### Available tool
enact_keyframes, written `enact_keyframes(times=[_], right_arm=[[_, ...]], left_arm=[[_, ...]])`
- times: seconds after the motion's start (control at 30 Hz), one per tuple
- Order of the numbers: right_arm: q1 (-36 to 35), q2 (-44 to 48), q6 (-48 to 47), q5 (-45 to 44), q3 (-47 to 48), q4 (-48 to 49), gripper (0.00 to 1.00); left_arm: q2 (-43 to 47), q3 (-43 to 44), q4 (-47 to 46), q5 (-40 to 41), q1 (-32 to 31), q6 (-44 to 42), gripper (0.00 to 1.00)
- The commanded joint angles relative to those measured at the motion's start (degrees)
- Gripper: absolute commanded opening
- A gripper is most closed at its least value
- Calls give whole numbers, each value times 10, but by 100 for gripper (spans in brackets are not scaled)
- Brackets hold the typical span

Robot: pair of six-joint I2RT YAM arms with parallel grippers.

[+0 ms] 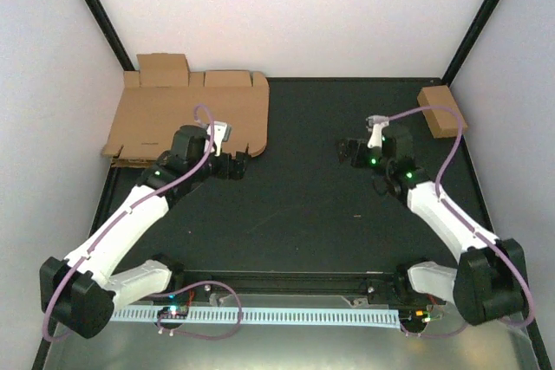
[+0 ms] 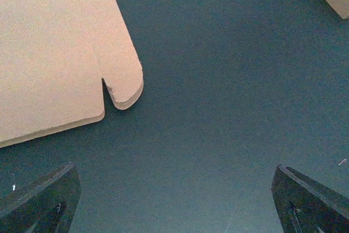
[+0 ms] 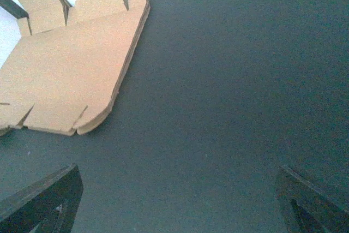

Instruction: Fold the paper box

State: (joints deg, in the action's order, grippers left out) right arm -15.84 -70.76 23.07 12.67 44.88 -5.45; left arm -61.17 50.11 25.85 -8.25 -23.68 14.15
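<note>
The paper box (image 1: 442, 112) sits folded into a small brown block at the far right corner of the black table (image 1: 295, 214), close to the right wall and apart from both arms. The right gripper (image 1: 350, 152) hovers well to its left with fingers spread wide and nothing between them. Across the table, the left gripper (image 1: 230, 165) is likewise spread and empty, just beside the near right corner of the stack of flat cardboard sheets (image 1: 186, 114).

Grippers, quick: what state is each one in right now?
Left gripper: open, holding nothing.
Right gripper: open, holding nothing.
</note>
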Motion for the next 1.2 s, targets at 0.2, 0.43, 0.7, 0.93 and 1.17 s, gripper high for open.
enact_keyframes(times=[0.2, 0.43, 0.7, 0.93, 1.17], right_arm=[[-3, 245, -23, -150, -208, 106, 99], [-3, 359, -57, -294, -289, 138, 99], [-3, 313, -75, -275, -299, 193, 99], [-3, 263, -100, -267, -277, 212, 100], [-3, 268, -98, -266, -281, 214, 99]], left_arm=[[168, -154, -123, 27, 4, -4, 99], [302, -272, -214, 212, 4, -34, 99], [391, -355, -280, 266, 4, -58, 99], [405, -408, -334, 276, 4, -67, 99], [409, -408, -328, 276, 4, -66, 99]])
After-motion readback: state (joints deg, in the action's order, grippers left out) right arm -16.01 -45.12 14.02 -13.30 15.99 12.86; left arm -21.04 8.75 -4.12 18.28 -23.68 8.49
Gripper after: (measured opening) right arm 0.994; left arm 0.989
